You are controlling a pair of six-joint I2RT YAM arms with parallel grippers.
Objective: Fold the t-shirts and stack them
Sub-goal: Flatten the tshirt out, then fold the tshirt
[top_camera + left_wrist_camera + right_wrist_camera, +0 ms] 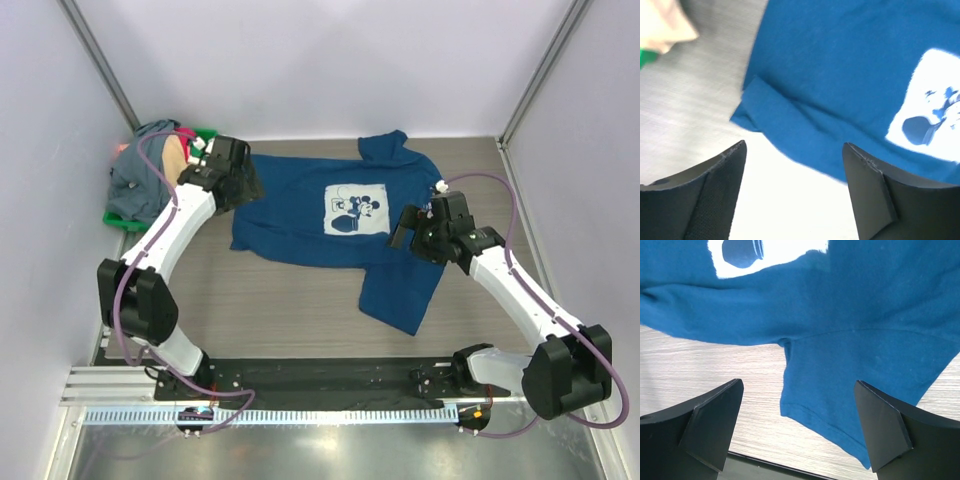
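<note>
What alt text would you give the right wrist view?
A blue t-shirt lies on a wood-grain table, one sleeve reaching toward the camera between two open black fingers. A white print's edge shows at top left.

The left arm (185, 215) and right arm (510, 290) are alike: smooth white link shells joined by bulky black joint housings, the largest of these near the black base plate (330, 375). A thin purple cable (478, 176) loops loosely along each arm, away from the base plate. At the end farthest from it sit matte black, wedge-shaped fingers (705, 195) with finely textured faces.
</note>
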